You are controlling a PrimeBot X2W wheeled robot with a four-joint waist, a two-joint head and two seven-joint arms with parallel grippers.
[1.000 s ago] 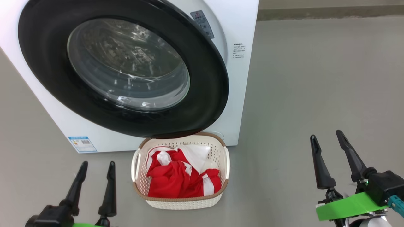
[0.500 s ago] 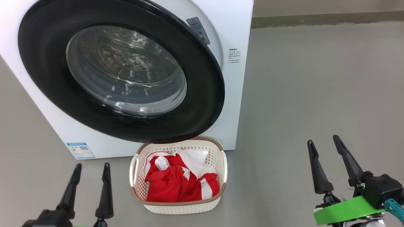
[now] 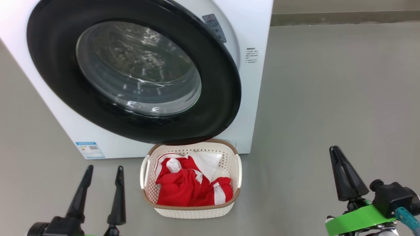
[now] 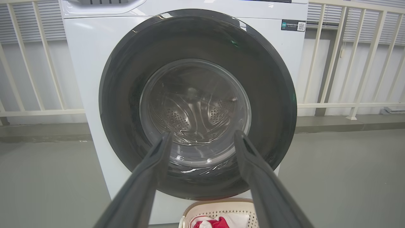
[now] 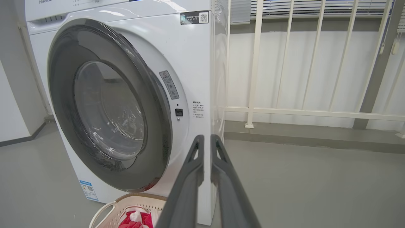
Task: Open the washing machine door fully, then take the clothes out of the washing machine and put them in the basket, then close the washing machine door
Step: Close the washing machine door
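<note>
A white washing machine (image 3: 254,98) stands on a grey floor (image 3: 328,98). Its black washing machine door (image 3: 218,108) is swung almost to. In the right wrist view a strip of white front with the latch slot shows beside the door's edge, so it seems not yet latched. The drum behind the glass looks empty. The red and white clothes (image 3: 182,191) lie in the basket (image 3: 193,213), on the floor at the washer's foot under the door's lower rim. Unloading looks done, and only the final push on the door seems left. The left gripper (image 3: 105,167) has its fingers spread and released. The right gripper (image 3: 334,150) has its fingers clenched together on nothing.
</note>
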